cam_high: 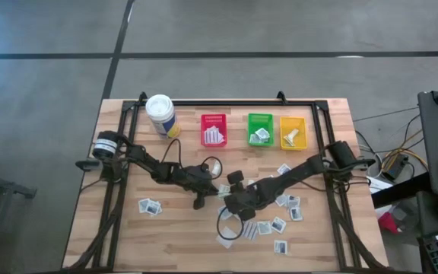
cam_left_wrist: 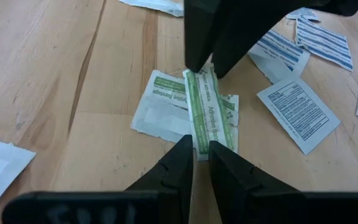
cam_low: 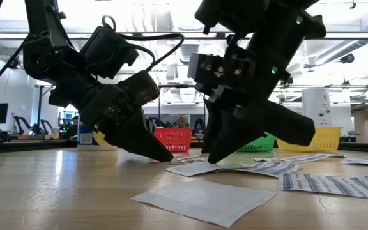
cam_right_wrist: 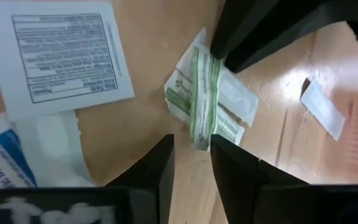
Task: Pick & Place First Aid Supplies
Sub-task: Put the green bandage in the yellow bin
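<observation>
A narrow white packet with green stripes (cam_left_wrist: 205, 106) (cam_right_wrist: 204, 93) lies in the middle of the table, across other green-printed packets (cam_left_wrist: 157, 109). My left gripper (cam_left_wrist: 199, 152) (cam_high: 210, 189) is part open at one end of it. My right gripper (cam_right_wrist: 191, 142) (cam_high: 228, 196) is closing on the opposite end, so the two face each other tip to tip. In the low view both grippers, the left (cam_low: 165, 156) and the right (cam_low: 213, 156), reach down to the table top. More first aid supplies (cam_high: 287, 202) lie loose around them. My left gripper is part open at the striped packet's near end (cam_left_wrist: 197, 144), slanting down from the table's left, fingers along the strip. The strip rests on the packets under it. My right gripper has the strip's other end (cam_right_wrist: 201, 138) between its fingertips, slanting steeply down from the table's right and along the strip.
Red (cam_high: 214, 129), green (cam_high: 260, 128) and yellow (cam_high: 293, 131) bins stand in a row at the far edge, each with packets inside. A white canister (cam_high: 160, 114) stands to their left. Loose packets lie at left (cam_high: 149, 205), near right (cam_high: 280, 245) and near the front (cam_low: 206, 199).
</observation>
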`<state>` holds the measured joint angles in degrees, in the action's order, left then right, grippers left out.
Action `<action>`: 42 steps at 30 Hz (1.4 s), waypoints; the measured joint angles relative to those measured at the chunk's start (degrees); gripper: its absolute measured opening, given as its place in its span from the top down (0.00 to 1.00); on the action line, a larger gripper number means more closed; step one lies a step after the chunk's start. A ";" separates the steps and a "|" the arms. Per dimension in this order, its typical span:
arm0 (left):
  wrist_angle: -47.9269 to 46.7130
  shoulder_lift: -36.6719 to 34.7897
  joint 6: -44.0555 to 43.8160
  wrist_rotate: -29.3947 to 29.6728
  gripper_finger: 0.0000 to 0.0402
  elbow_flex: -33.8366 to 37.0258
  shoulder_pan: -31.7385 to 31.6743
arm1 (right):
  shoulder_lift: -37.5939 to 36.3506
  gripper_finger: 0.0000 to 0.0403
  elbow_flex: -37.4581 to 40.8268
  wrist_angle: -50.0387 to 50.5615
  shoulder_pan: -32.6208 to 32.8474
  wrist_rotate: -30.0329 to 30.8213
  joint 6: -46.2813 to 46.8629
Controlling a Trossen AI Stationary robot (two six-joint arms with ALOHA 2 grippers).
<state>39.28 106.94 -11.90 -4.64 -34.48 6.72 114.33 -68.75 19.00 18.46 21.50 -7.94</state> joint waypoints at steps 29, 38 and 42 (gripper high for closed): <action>0.34 -0.15 -0.57 -0.02 0.84 -0.11 -0.02 | 0.96 0.98 -0.07 -1.77 -0.13 1.60 4.61; 0.05 -1.08 -0.26 -0.02 0.84 -0.09 0.00 | 0.96 0.98 -0.09 -1.79 -0.13 1.62 6.52; -1.25 -3.00 0.87 -0.02 0.84 0.13 -0.42 | 0.96 0.98 -0.11 -1.59 -0.06 1.60 7.75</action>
<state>38.02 103.94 -11.03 -4.67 -34.35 6.31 115.28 -68.86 17.41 18.39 23.09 -0.19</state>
